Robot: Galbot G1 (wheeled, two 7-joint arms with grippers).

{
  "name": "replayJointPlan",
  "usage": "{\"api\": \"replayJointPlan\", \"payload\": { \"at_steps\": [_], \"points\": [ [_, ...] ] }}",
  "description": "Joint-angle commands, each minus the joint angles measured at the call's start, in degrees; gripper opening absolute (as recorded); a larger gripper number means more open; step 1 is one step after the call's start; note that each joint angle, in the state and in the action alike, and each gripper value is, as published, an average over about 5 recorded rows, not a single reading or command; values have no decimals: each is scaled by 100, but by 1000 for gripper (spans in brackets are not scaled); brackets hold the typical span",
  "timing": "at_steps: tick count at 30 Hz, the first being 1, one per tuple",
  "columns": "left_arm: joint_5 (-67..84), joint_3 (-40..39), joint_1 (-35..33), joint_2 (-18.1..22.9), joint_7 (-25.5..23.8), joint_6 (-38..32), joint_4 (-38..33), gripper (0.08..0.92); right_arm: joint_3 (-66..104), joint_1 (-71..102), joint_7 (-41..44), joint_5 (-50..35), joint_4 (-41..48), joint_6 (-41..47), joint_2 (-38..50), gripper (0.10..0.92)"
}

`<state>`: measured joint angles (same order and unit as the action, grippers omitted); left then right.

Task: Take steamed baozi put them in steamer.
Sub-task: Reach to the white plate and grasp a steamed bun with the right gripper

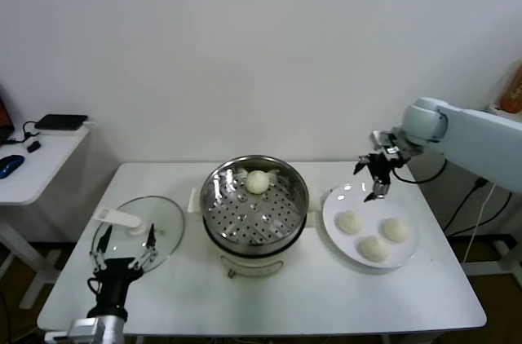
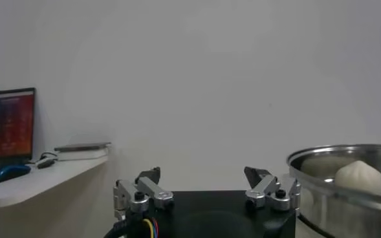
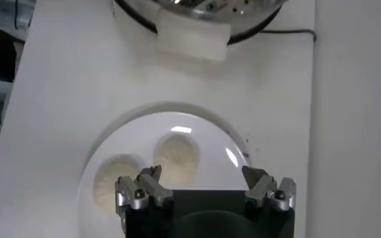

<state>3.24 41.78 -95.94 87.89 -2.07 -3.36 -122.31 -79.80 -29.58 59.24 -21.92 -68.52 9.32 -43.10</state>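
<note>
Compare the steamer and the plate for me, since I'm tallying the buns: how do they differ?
The steamer is a deep, shiny metal basket with a perforated floor; the plate is flat, plain white.
The steamer holds one bun; the plate holds three.
Both are round and sit side by side on the white table.

Bright even indoor light, soft shadows, glare on the plate [image 3: 177,126], wrist views perhaps slightly blurred

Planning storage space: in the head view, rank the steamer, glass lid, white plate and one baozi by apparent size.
1. Steamer
2. White plate and glass lid: look alike, and the lid lies partly behind the left tool, so unranked
3. Baozi in the steamer, clearly smallest
</note>
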Motion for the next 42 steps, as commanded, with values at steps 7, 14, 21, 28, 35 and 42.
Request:
{"api": "replayJointPlan", "payload": {
  "at_steps": [7, 14, 21, 28, 35, 42],
  "points": [
    [-22, 53, -25, 15, 4, 18, -12, 823, 648, 1218, -59, 512, 324, 201, -214, 823],
    [-19, 68, -35, 22, 9, -3, 57, 823, 971, 1559, -83, 780, 728, 139, -446, 823],
    [-18, 81, -60, 16, 11, -34, 129, 823, 1250, 1794, -141, 1024, 1232, -13, -699, 823],
    [-17, 104, -37, -2, 10, -27, 172, 823, 1380, 1916, -130, 1135, 1530, -109, -878, 823],
    [-26, 98, -21, -5, 10, -36, 243, 823, 1464, 2021, -128, 1206, 1683, -164, -963, 823],
    [-34, 95, -2, -12, 12, -34, 279, 823, 1465, 2058, -70, 1225, 1754, -186, -1025, 823]
  ]
}}
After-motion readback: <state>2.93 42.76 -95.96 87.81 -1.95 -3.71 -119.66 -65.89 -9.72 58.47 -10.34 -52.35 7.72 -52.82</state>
